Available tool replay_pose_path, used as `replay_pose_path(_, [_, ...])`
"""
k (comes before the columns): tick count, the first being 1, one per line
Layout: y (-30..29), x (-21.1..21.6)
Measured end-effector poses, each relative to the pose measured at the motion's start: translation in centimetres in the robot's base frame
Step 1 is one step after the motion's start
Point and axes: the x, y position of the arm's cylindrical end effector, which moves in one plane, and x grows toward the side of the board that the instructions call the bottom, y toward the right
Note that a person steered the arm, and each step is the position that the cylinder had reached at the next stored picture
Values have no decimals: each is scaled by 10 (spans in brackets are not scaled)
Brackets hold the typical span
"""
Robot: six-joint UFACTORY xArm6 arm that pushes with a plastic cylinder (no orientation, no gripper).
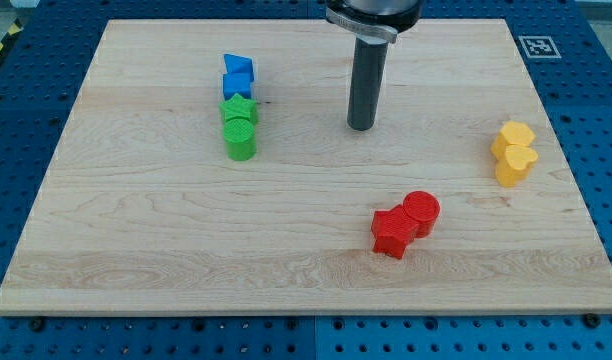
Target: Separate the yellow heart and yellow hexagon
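Camera view: your yellow plastic hexagon block (515, 135) and yellow plastic heart block (516, 164) touch near the pale wooden board's (136, 250) right edge.
My tip (361, 127), a bare rod holding nothing, stands upper centre, well apart from them, bare wood between; red pair (405, 224) lower centre.

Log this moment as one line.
my tip mid-board, touching nothing | yellow hexagon touching yellow heart, view's right | not yet separated
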Motion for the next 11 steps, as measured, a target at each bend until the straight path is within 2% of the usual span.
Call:
replay_pose_path(1, [47, -9])
replay_pose_path(2, [121, -13])
replay_pose_path(3, [203, -13])
replay_pose_path(4, [253, 0])
replay_pose_path(5, [259, 28])
replay_pose_path(6, [257, 32])
replay_pose_path(7, [231, 53])
replay_pose_path(8, [229, 53])
replay_pose_path(11, [161, 50])
